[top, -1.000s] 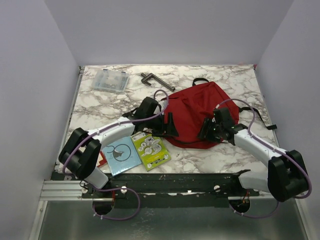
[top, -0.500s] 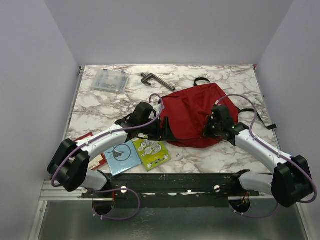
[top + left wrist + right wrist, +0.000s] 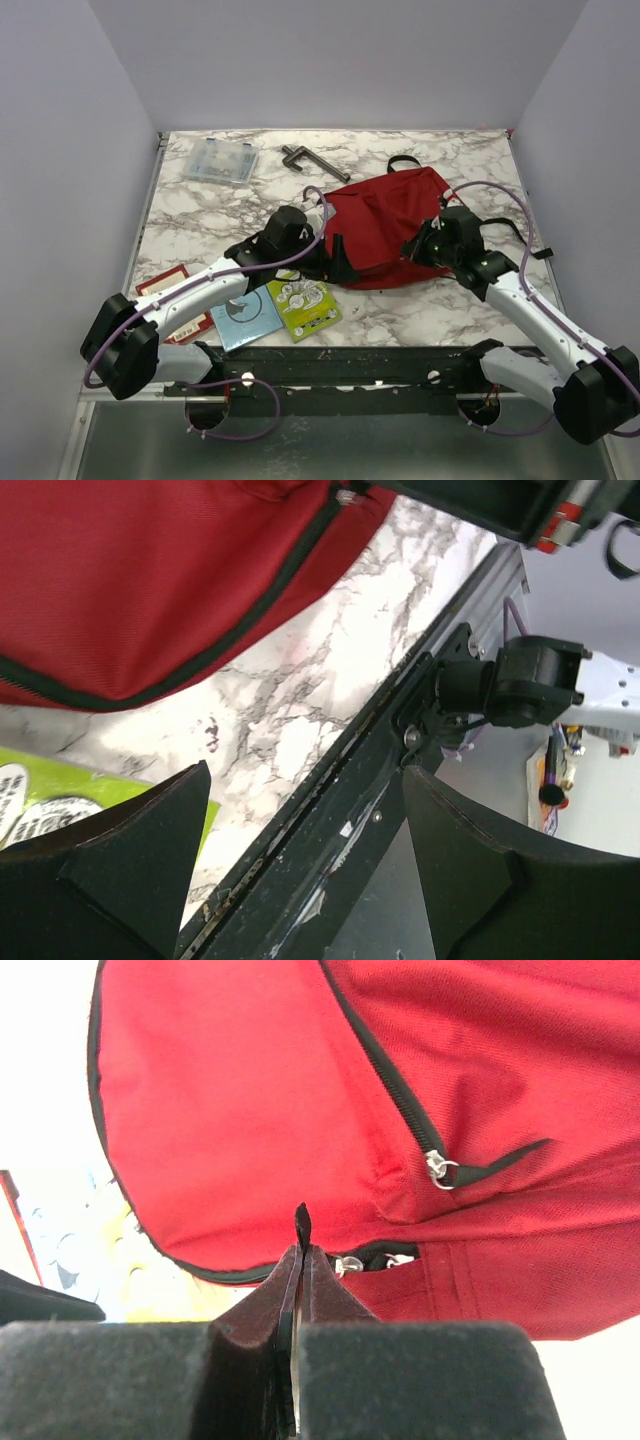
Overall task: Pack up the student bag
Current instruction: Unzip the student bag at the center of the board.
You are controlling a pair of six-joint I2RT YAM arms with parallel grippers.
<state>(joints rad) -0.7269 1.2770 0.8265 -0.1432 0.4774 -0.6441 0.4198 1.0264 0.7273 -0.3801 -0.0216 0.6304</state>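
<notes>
One high view, two wrist close-ups

The top camera looks steeply down from the near side, taking in the whole table (image 3: 200, 210) and bag (image 3: 385, 215). The left wrist camera peers low between the left fingers (image 3: 120, 870) along the table's near edge to the right arm (image 3: 530, 675). The right wrist camera, past the right fingers (image 3: 335, 1305), faces the bag close up. All share the bag's near edge.

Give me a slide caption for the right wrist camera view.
Right gripper shut on a thin dark tab, facing the red student bag and its zippers.
</notes>
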